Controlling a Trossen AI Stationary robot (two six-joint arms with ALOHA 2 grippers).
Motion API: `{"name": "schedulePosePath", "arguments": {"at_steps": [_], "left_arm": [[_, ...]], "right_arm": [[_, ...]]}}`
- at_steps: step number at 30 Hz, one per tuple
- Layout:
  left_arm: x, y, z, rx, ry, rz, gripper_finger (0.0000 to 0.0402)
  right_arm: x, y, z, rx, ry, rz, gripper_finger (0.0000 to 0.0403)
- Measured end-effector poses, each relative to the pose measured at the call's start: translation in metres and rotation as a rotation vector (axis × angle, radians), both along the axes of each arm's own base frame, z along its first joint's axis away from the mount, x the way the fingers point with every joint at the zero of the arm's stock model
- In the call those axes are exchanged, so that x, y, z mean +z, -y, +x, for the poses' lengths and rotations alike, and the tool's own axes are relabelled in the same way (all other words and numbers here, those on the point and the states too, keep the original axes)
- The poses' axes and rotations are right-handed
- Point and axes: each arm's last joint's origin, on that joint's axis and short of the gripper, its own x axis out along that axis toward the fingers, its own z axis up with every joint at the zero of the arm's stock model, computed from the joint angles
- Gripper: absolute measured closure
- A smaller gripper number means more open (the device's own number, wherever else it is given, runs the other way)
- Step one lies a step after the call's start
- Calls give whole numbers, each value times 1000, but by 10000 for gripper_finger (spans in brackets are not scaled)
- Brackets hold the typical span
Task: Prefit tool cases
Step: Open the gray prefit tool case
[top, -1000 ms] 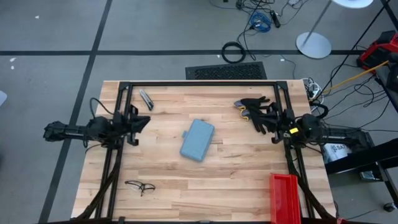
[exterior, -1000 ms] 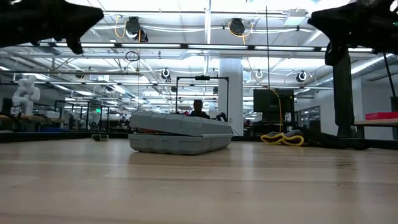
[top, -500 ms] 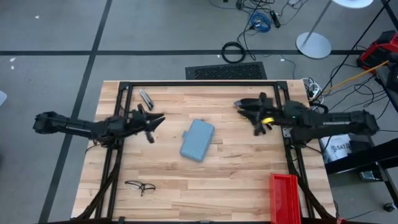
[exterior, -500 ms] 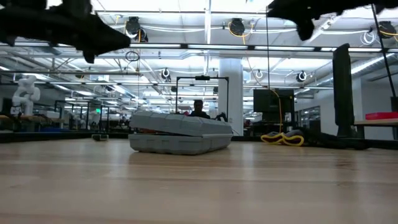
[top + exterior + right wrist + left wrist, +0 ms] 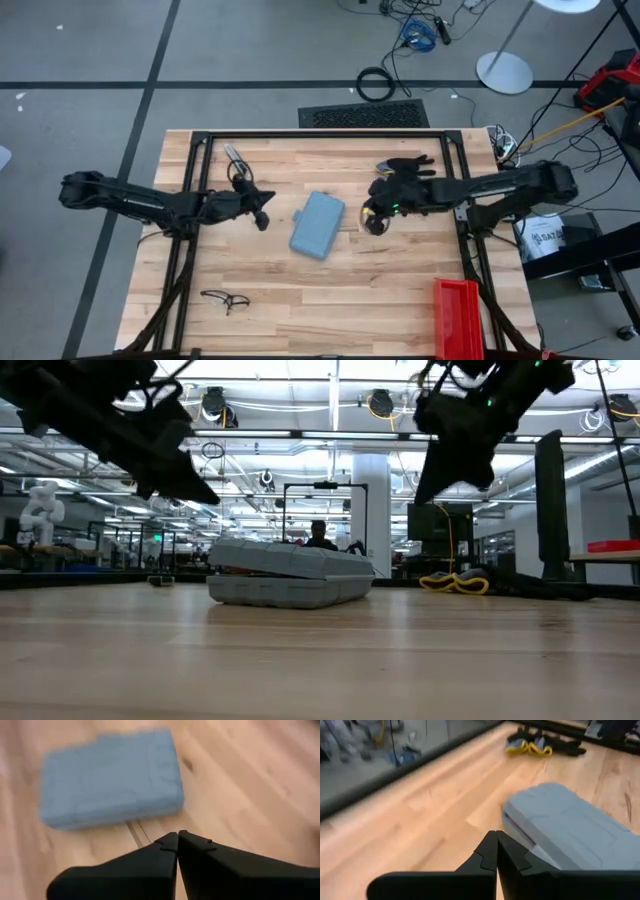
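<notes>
While both arms reach in toward the middle of the table, each gripper has its fingers pressed together on nothing. The left gripper (image 5: 263, 218) hangs above the wood just beside the left edge of the tool case (image 5: 317, 225), apart from it — its own wrist view shows the two dark fingers (image 5: 496, 851) meeting tip to tip, with the case's near corner (image 5: 560, 827) lying just ahead of them. The right gripper (image 5: 372, 222) sits on the opposite side, near the case's right edge and likewise clear of it; its fingertips (image 5: 177, 842) are drawn to a closed point with the case (image 5: 110, 777) lying flat on the boards beyond. From table height both grippers hang above the surface, the left gripper (image 5: 195, 490) and the right gripper (image 5: 430, 480) flanking the case (image 5: 290, 572), which rests on the wood with its lid slightly ajar.

The case lies near the table's centre, turned at a slight angle to the boards. Farther out, a pair of black gloves (image 5: 405, 168) rests behind the right arm, a small metal tool (image 5: 235, 157) lies toward the far left corner, eyeglasses (image 5: 226, 298) sit near the front left, and a red bin (image 5: 458, 317) stands at the front right edge. A person (image 5: 319, 535) shows in the room behind the case.
</notes>
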Motion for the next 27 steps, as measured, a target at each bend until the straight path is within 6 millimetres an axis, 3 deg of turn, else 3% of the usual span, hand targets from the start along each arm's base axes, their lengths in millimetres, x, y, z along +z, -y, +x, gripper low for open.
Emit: {"name": "schedulePosePath", "arguments": {"at_steps": [5, 14, 20, 27], "left_arm": [[-18, 0, 8, 57, -28, -148, 400], [-43, 2, 25, 25, -62, -248, 400], [-53, 2, 36, -13, -27, -278, 401], [-58, 3, 54, -58, -41, -277, 401]], "right_arm": [[-27, -3, 15, 5, -83, 8, 403], [-53, -6, 23, -20, -177, 30, 403], [-65, -13, 34, -2, -140, 34, 403], [-94, -16, 55, 8, -80, 46, 403]]}}
